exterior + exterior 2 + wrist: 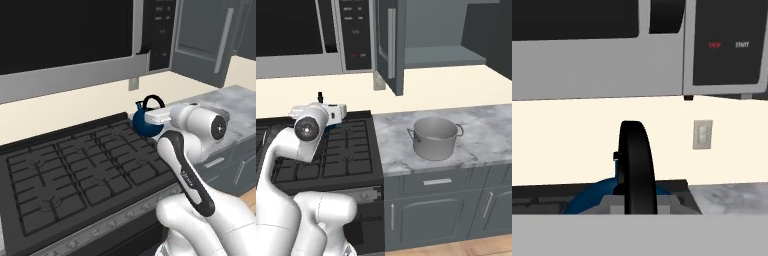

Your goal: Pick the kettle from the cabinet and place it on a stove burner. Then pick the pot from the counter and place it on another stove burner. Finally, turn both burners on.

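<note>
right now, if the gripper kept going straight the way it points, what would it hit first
The gripper is shut on the kettle handle. Straight ahead, past the handle, lies the cream wall under the microwave; depth is unclear.

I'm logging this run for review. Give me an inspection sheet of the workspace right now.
Surface: black cooktop beside the marble counter.
Job's things: blue kettle at the cooktop's back right corner; grey pot upright on the counter; cabinet door open.
Clutter: nothing seen.
Grippers: gripper shut on the kettle's black handle.
Cables: nothing seen.
Surroundings: microwave above the cooktop, wall outlet behind.
</note>
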